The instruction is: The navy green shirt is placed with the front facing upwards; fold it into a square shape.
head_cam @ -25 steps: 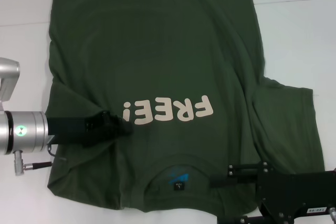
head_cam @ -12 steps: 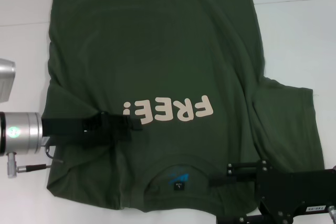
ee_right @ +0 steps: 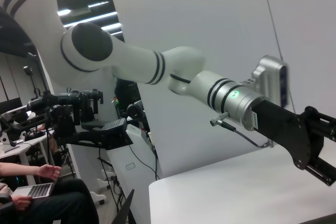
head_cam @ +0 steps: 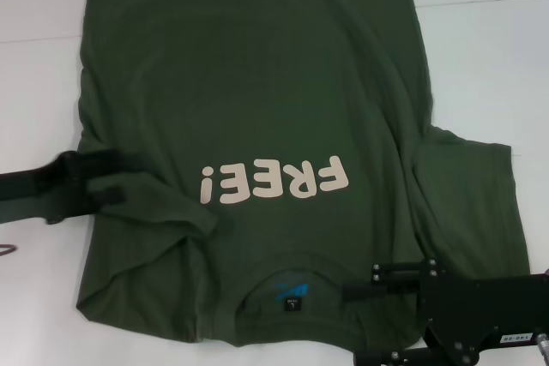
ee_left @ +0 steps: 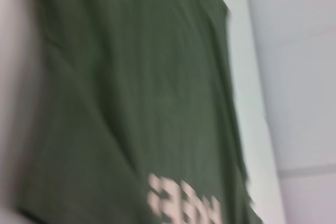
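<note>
- Left gripper (head_cam: 90,184) reaches in from the 9 o'clock edge of the head view, its dark fingers lying over the navy green shirt (head_cam: 257,83) at the left side seam; they stand apart.
- Right gripper (head_cam: 364,285) sits at 5 o'clock, low over the shoulder beside the collar; its fingers also stand apart.
- The shirt lies front up on the white table (head_cam: 480,57), collar toward 6 o'clock, hem running off the frame at 12 o'clock.
- Cream lettering (head_cam: 274,182) reads upside down across the chest, with the neck label (head_cam: 292,295) below it.
- At 3 o'clock the right sleeve (head_cam: 467,203) spreads flat.
- Bare table shows along both long edges, wider toward 2 o'clock.
- A creased fold (head_cam: 171,212) bunches just beside the left fingers.
</note>
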`<state>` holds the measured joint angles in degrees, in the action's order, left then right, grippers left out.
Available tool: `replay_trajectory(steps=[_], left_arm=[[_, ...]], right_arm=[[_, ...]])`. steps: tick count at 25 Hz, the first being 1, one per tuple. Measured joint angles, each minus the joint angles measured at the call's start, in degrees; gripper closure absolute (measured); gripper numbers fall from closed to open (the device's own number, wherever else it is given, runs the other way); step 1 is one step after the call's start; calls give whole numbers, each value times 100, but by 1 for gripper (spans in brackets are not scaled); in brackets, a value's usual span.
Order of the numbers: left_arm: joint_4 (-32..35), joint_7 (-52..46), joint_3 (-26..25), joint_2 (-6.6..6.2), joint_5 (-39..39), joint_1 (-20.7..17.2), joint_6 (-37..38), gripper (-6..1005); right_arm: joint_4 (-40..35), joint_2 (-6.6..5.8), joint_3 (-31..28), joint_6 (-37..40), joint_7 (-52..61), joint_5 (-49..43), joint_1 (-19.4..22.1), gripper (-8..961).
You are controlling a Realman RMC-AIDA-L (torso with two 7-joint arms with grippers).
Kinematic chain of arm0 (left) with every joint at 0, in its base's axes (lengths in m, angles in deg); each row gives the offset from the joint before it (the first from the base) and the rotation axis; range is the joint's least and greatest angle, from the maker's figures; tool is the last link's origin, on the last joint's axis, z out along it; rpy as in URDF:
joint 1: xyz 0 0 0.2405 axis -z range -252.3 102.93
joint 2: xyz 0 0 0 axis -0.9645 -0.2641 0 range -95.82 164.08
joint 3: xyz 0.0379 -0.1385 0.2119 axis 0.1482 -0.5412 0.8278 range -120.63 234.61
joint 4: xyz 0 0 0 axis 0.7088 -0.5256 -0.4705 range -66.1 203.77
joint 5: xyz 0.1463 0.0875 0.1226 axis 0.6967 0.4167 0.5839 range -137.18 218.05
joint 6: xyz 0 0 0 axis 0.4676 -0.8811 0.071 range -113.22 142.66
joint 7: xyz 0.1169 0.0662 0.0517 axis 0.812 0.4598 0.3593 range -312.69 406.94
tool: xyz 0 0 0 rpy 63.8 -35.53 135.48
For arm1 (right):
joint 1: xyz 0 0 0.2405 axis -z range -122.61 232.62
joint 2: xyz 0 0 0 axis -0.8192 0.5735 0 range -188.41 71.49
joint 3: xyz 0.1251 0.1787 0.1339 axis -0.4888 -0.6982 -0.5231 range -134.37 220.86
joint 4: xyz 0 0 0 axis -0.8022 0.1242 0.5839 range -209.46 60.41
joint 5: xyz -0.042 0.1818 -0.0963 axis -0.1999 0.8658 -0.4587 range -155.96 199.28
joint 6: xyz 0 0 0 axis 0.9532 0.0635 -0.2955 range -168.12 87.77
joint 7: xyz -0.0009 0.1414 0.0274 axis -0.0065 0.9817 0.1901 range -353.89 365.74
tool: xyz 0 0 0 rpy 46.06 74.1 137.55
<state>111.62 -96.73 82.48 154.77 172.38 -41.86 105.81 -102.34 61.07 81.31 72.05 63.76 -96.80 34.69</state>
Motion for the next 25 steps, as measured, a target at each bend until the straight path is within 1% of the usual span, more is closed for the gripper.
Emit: replay_trajectory(steps=[1,4,7,10,16,25], left_arm=[[59,-38,-26,0,7,-53,-71,250],[185,-129,-13,6,69,-171,-478,257],[186,-136,60,18,222,-170,-790,262],[177,-144,98,6,370,-127,-882,262],[210,-159,49,-89,456,-109,-889,263],[268,-225,35,-118,689,-144,-1118,263]], right_arm=[[-2,0,-2,0,0,1,-1,253],[-15,0,-5,0,0,3,-1,254],[-18,0,-12,0,0,4,-1,254],[-19,0,-20,0,0,7,1,253],[-18,0,-38,0,0,8,2,253],[-7,0,-61,0,5,8,1,253]])
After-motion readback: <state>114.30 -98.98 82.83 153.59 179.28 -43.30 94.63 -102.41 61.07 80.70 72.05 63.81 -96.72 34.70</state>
